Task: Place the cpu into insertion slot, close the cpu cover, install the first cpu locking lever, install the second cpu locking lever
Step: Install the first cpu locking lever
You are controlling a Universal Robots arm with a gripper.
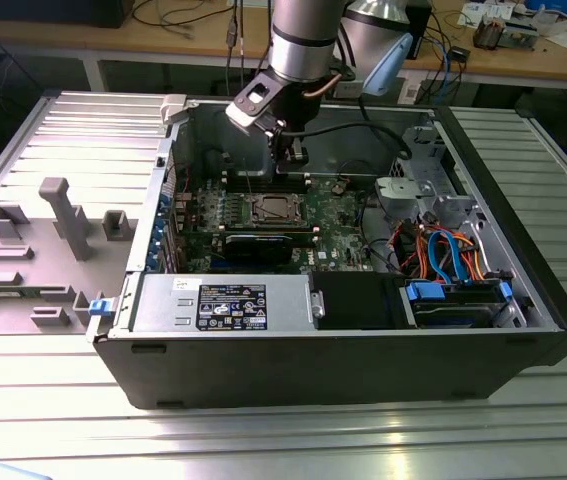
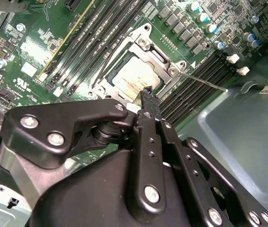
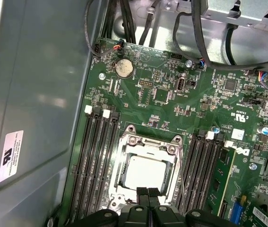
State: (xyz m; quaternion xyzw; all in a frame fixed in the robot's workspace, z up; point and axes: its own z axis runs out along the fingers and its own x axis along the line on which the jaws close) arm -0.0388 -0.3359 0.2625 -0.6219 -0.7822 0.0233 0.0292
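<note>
The cpu lies flat in the insertion slot, its silver-grey top showing through the window of the cpu cover, which rests down around it. In the second wrist view the cpu sits inside the cover frame, and a thin locking lever sticks out sideways from the socket's corner. My gripper hangs just above the socket's edge, its black fingers shut together with nothing between them. In the exterior view the gripper hovers behind the socket.
Long black memory slots flank the socket on both sides. The grey case wall stands close beside the board. Black cables cross above it. Drive bays with orange and blue cables fill the exterior view's right.
</note>
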